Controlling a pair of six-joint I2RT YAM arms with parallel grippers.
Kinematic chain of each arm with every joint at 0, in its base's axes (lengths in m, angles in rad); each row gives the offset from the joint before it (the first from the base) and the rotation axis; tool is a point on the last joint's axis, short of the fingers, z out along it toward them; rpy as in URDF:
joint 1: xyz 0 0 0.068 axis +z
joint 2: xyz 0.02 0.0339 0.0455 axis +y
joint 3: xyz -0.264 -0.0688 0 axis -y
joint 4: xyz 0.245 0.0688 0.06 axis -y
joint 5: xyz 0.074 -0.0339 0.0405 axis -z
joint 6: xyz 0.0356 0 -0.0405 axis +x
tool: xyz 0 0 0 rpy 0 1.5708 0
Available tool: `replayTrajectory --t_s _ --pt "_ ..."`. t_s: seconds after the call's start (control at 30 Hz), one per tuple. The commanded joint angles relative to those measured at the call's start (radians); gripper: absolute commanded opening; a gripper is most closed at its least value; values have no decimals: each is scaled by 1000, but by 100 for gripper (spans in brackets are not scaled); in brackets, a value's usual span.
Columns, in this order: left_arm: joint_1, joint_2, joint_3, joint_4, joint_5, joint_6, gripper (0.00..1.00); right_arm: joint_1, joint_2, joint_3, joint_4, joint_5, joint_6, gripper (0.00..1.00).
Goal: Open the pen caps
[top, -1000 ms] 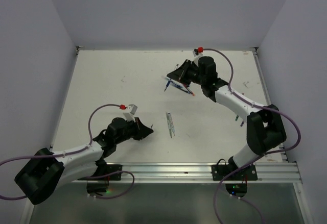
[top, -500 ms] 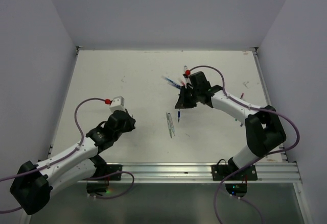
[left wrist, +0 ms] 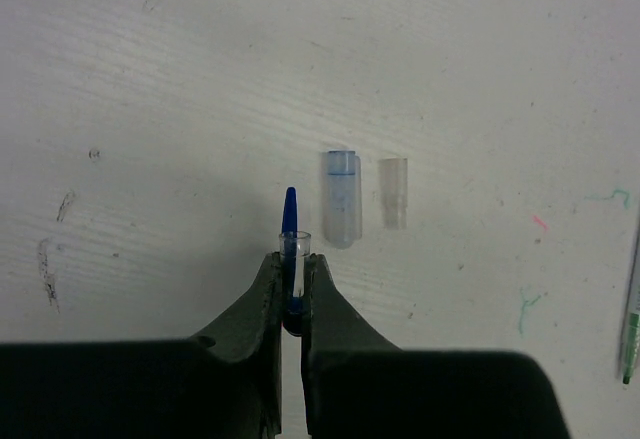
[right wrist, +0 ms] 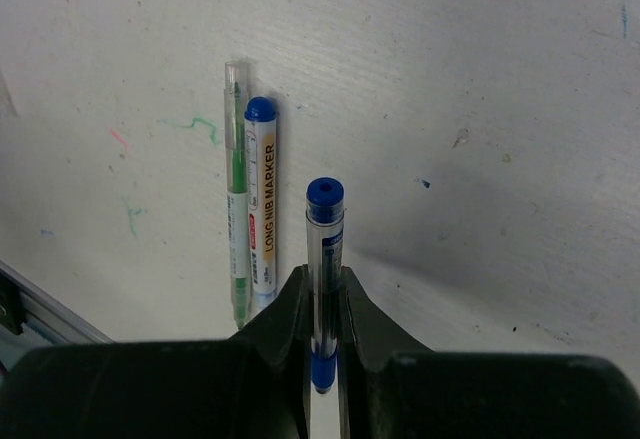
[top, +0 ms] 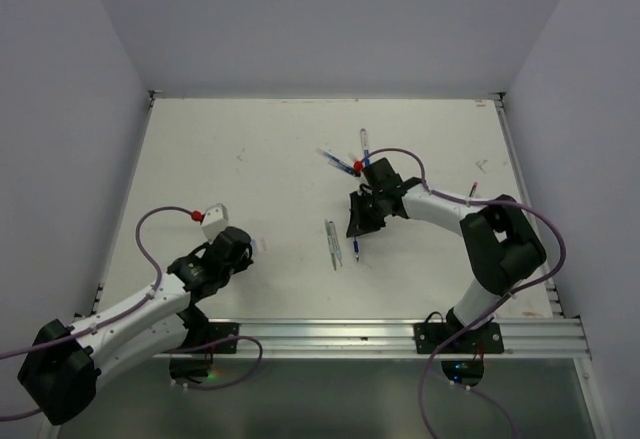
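My left gripper (left wrist: 290,259) is shut on a clear pen cap (left wrist: 291,243) with a blue clip, which pokes out past the fingertips just above the table. Two loose pen caps lie right ahead of it, a blue-tinted one (left wrist: 341,199) and a smaller clear one (left wrist: 394,192). My right gripper (right wrist: 322,274) is shut on a clear blue pen (right wrist: 325,221), whose blue end plug sticks out in front of the fingers. In the top view the left gripper (top: 245,250) is at the near left and the right gripper (top: 357,224) is near the middle.
A green pen (right wrist: 236,229) and a blue-capped marker (right wrist: 262,209) lie side by side just left of the right gripper, seen as a pair (top: 334,244) in the top view. More pens (top: 342,162) lie further back. A metal rail (top: 400,334) runs along the near edge.
The right gripper has come from the back pens toward the near middle, carrying the blue pen. The left arm has swung and drawn back to the left.
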State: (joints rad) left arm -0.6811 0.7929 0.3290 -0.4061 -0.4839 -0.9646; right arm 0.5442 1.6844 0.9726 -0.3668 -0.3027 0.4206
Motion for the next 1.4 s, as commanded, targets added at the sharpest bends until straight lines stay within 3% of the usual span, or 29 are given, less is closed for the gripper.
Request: replayTrajectory --t_s 0.0,0.17,0.5,0.6,0.8,0.97,1.2,1.37 --pt "2 55 -13 16 -35 -88 0 7 11 5 52 -27 -22 1" --pt "2 114 -7 69 -24 -71 2 8 6 -2 63 -38 -31 2" --pt "3 158 7 44 -51 -92 34 10 52 5 77 -39 -43 3" --pt "3 170 2 52 -50 -98 38 10 57 -2 86 -47 -45 3" --pt "3 170 12 69 -41 -89 44 11 57 -9 92 -59 -46 7" --pt "3 132 15 69 -35 -82 49 20 58 -5 92 -59 -43 18" --pt "3 2 27 0 -84 -92 54 39 77 26 100 -73 -22 30" --pt "2 -76 30 -7 -78 -57 55 42 69 58 79 -46 -17 31"
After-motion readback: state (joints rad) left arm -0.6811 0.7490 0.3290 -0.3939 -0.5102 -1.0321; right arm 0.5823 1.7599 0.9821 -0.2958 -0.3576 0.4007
